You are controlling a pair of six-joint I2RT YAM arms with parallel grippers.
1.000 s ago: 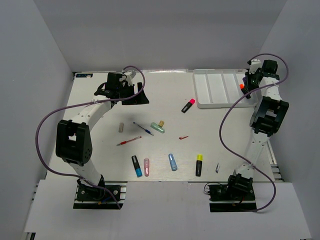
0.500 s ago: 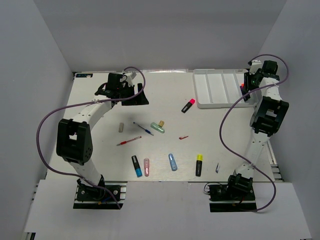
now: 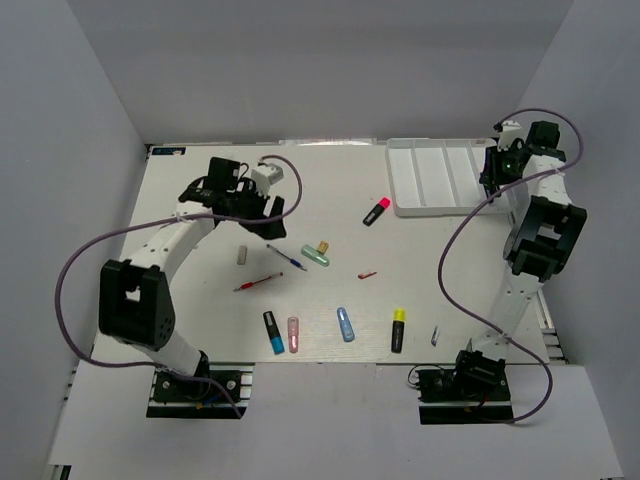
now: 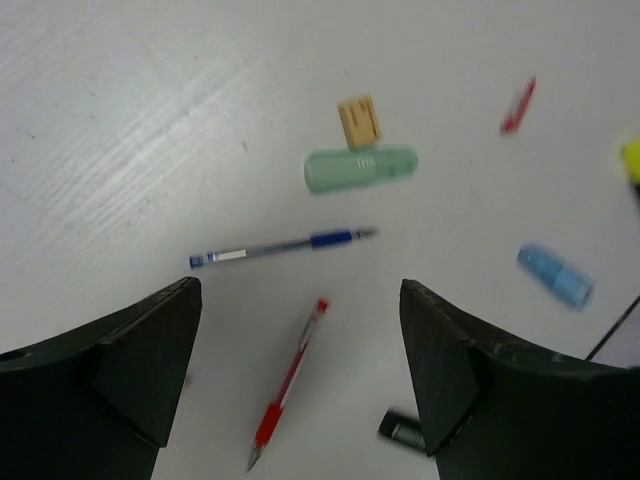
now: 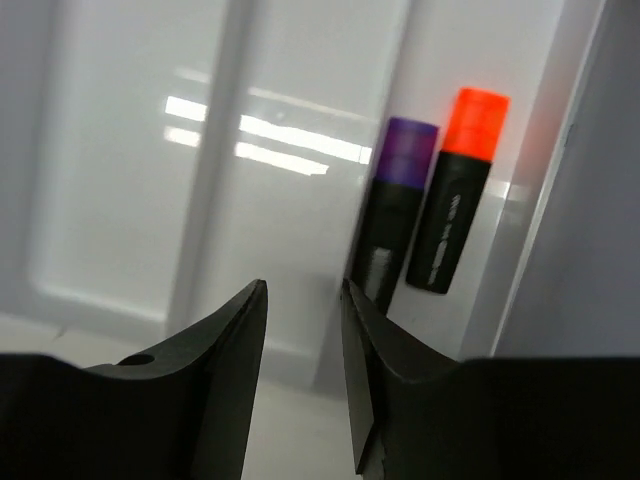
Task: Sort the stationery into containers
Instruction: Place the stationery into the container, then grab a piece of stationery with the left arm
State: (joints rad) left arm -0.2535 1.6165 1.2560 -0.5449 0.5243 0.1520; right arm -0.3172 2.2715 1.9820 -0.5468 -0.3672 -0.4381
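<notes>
The left hand (image 4: 300, 300) hung over the desk (image 4: 120, 120) with its fingers spread wide and nothing between them. In its wrist view the blue pen (image 4: 280, 246) lay crosswise just above the gap, and the red pen (image 4: 290, 385) slanted down through it toward the lower edge. The step looked to be picking up the blue-capped highlighter near the front edge. The blue pen lay apart from the red pen, though the green capsule (image 4: 360, 168) and a tan bit (image 4: 359, 121) lay near it, higher in the frame. The hand ought to turn until its fingers straddled the highlighter's barrel, drop at mid-length and close low against the desk, or the highlighter might roll out. At the upper right of the overhead view the right hand (image 3: 492, 170) sat over the right end of the white tray (image 3: 430, 178), fingers narrowly parted and holding nothing. A purple-capped highlighter (image 5: 395, 215) and an orange-capped highlighter (image 5: 455, 205) lay side by side in the compartment below. That hand should rise straight up before heading for the pink-capped highlighter (image 3: 376, 211) off the tray's lower left corner.
</notes>
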